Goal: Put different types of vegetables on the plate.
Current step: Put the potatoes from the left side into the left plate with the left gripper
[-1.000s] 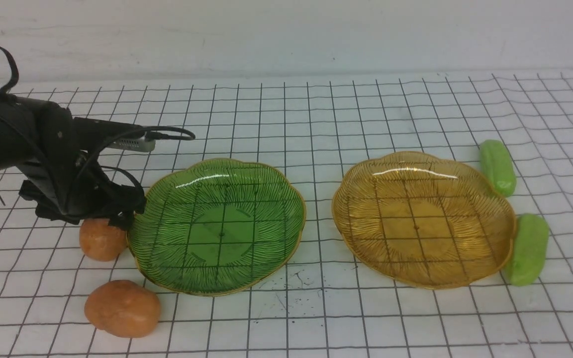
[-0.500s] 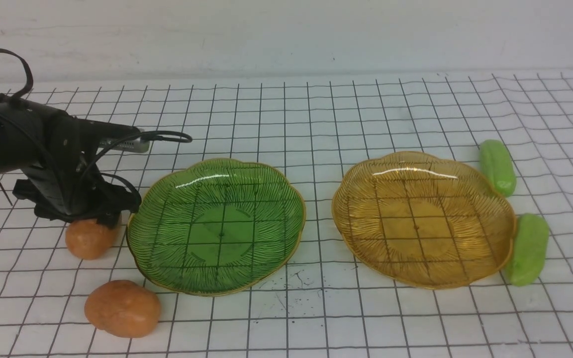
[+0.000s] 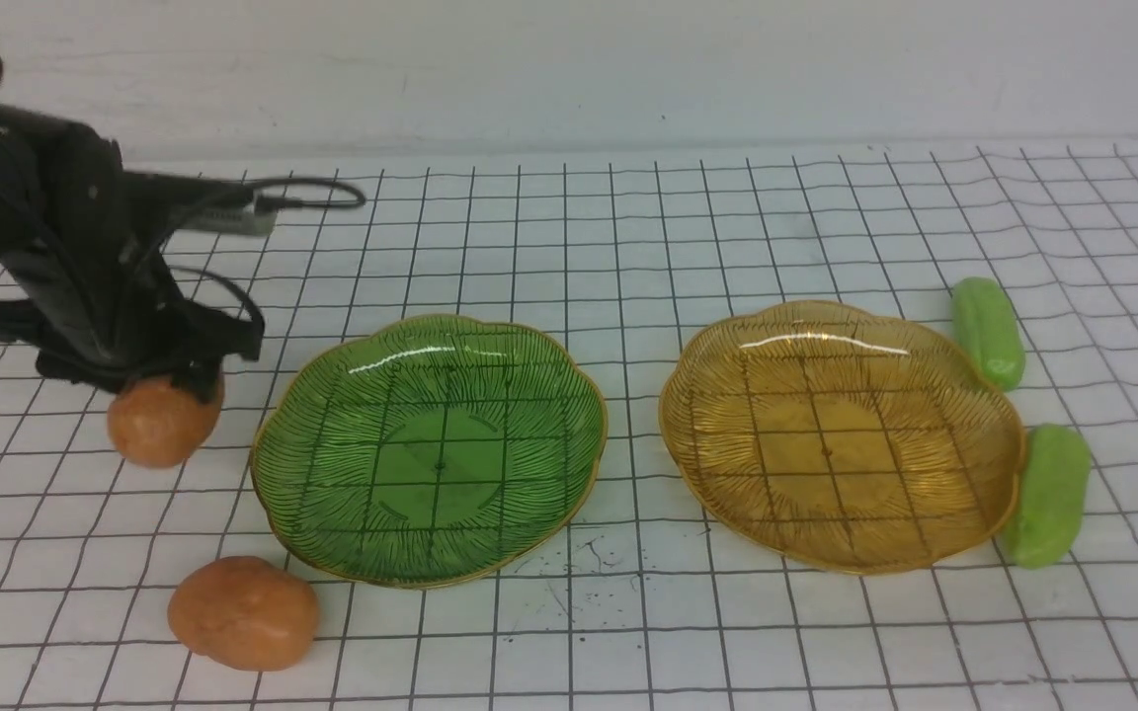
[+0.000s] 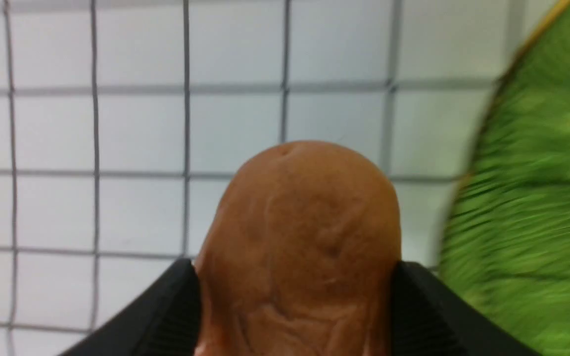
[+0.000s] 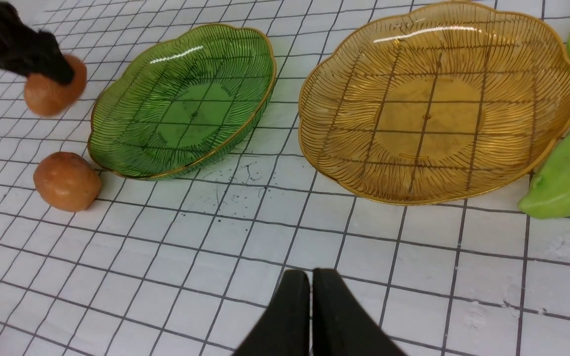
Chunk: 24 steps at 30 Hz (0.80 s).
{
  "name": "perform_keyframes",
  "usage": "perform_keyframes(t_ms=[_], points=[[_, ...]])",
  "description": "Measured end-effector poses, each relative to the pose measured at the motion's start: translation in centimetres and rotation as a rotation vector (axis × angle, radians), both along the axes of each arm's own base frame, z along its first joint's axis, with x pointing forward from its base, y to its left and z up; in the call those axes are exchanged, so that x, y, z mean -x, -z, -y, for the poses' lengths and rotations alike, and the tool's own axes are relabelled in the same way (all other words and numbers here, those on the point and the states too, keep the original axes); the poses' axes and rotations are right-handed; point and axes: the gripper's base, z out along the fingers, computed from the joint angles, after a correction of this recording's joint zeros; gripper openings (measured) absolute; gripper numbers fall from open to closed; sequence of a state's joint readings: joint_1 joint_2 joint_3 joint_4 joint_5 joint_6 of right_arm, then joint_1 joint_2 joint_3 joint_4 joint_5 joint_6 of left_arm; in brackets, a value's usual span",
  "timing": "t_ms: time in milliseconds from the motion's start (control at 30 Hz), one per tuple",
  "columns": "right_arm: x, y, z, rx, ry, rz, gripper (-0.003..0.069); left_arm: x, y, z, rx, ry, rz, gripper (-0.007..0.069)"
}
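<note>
My left gripper (image 3: 159, 380) is shut on an orange-brown potato (image 3: 159, 423) and holds it above the table, left of the green plate (image 3: 332, 395). The left wrist view shows the potato (image 4: 305, 237) clamped between the two black fingers (image 4: 166, 306). A second potato (image 3: 243, 612) lies on the table at the front left. The amber plate (image 3: 964, 415) sits to the right. Two light-green cucumbers lie beside its right rim: one at the back (image 3: 987, 331), one nearer the front (image 3: 1051, 494). My right gripper (image 5: 311, 282) is shut and empty, high over the table in front of the plates.
The table is a white sheet with a black grid (image 3: 628, 632). A white wall (image 3: 569, 69) runs along the back. Small black specks (image 3: 579, 563) mark the sheet in front of the green plate.
My left gripper has lifted the potato off the table and moved it up and to the left, away from the green plate's rim. The rest has not moved.
</note>
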<state>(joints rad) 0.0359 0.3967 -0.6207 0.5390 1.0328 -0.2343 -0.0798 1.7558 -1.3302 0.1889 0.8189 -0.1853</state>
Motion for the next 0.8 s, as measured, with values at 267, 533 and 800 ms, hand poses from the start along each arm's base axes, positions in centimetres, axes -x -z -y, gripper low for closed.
perform_keyframes(t_ms=[267,533,800], points=[[0.0,0.0,0.0,0.011,-0.005,0.013,-0.0002,1.4,-1.8,7.3,0.206,0.189,0.012,0.0437],[0.0,0.0,0.0,0.019,-0.010,0.017,-0.0002,0.3,1.5,9.1,0.233,0.211,-0.043,0.0444],[0.0,0.0,0.0,0.021,-0.015,0.011,-0.0002,0.4,0.8,9.7,0.296,0.179,-0.082,0.0575]])
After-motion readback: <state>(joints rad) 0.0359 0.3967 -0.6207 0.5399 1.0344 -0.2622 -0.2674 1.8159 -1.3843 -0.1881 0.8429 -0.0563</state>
